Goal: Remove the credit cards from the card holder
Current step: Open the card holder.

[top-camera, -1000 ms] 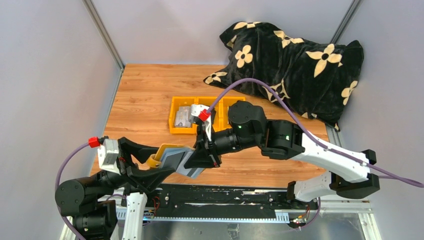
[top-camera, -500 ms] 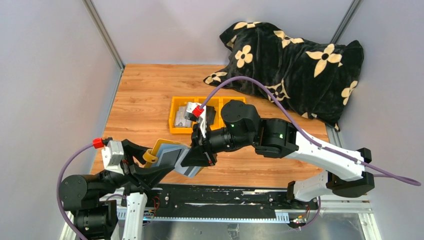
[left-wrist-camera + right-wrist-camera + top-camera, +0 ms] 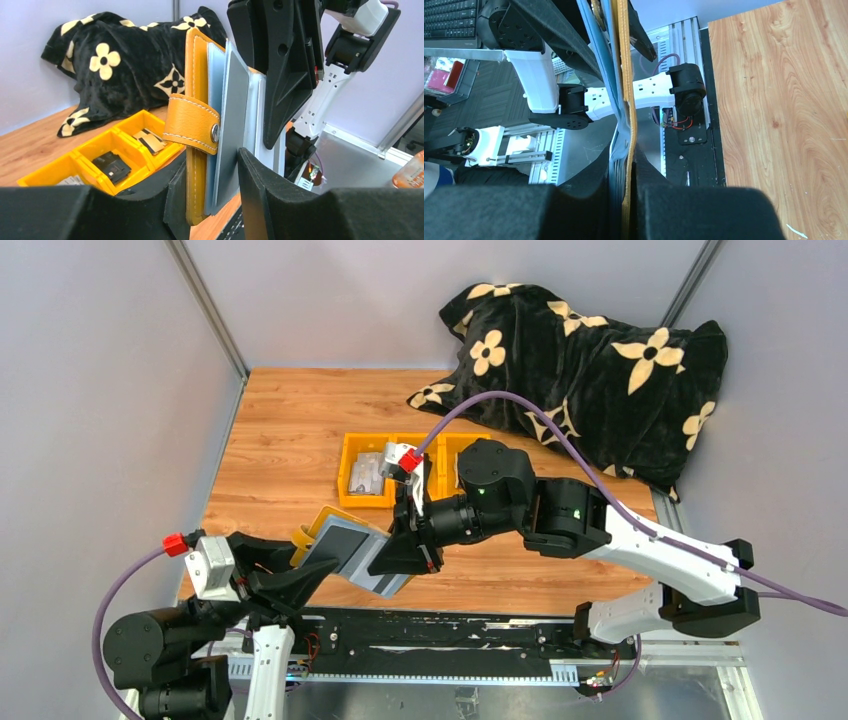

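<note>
Pinching one edge of the mustard card holder in the almost closed right gripper; straddling its opposite edge with the half-open left gripper, real clamping impossible to tell; holding it lifted over the wooden table, near the yellow tray.

You are looking at the card holder, which is showing a mustard, leather-like cover with a fine grain, pale stitching along its strap and a shiny metal snap. Its grey-blue inner faces are reading as smooth and matt. The left gripper's fingers and the right gripper's fingers are appearing as matt black moulded plastic. The table is showing warm wood grain with a light sheen. The tray is gleaming as smooth yellow plastic. The black cushion is looking like soft plush cloth printed with cream flowers. The arm shells are shining as glossy white plastic, and the cable is wearing a smooth purple sheath.
</note>
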Action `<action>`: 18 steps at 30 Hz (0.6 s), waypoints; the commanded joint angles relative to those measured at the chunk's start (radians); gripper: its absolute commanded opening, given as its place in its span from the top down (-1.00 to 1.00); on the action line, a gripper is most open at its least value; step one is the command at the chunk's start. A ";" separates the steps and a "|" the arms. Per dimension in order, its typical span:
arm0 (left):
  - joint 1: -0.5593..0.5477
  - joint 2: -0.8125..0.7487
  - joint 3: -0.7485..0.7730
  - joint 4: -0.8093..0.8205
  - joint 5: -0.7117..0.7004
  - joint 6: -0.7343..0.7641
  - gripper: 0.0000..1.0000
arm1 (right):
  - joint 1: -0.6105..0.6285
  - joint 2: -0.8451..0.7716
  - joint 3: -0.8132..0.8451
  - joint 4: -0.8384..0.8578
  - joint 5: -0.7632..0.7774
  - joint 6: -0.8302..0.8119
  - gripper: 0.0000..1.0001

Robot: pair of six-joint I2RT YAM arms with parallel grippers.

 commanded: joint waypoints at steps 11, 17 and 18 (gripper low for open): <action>0.003 0.004 -0.134 0.405 0.000 -0.546 0.18 | -0.008 -0.051 -0.054 0.090 -0.077 0.013 1.00; 0.003 0.007 -0.169 0.500 -0.010 -0.654 0.52 | -0.008 -0.064 -0.073 0.109 -0.078 0.014 1.00; 0.003 0.008 -0.168 0.495 -0.012 -0.657 0.63 | -0.010 -0.066 -0.078 0.113 -0.078 0.014 1.00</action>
